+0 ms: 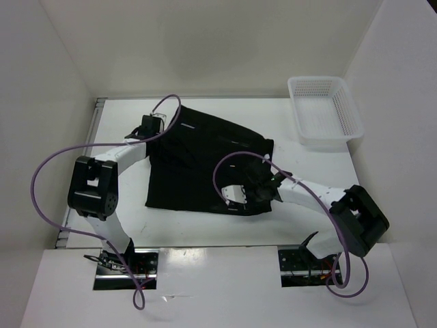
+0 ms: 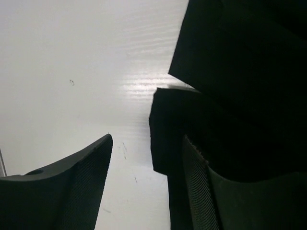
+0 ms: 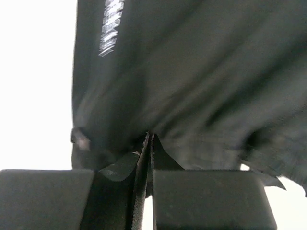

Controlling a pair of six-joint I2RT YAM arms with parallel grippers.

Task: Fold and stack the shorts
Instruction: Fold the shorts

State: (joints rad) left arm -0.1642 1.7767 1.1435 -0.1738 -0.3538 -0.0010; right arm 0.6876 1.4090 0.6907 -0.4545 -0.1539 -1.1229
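Observation:
The black shorts (image 1: 205,160) lie spread on the white table, partly folded. My left gripper (image 1: 151,126) is at the middle of their left edge. In the left wrist view this gripper (image 2: 146,143) is open, with the shorts' edge (image 2: 240,72) lying against the right finger (image 2: 201,191) and bare table in the gap. My right gripper (image 1: 256,191) is at the near right corner of the shorts. Seen from the right wrist, that gripper (image 3: 149,136) is shut, holding nothing, just over the shorts (image 3: 192,72), which show a pale mark (image 3: 111,28).
A white mesh basket (image 1: 324,109) stands at the far right of the table. White walls close in the table on the left, right and back. Purple cables (image 1: 48,178) loop off both arms.

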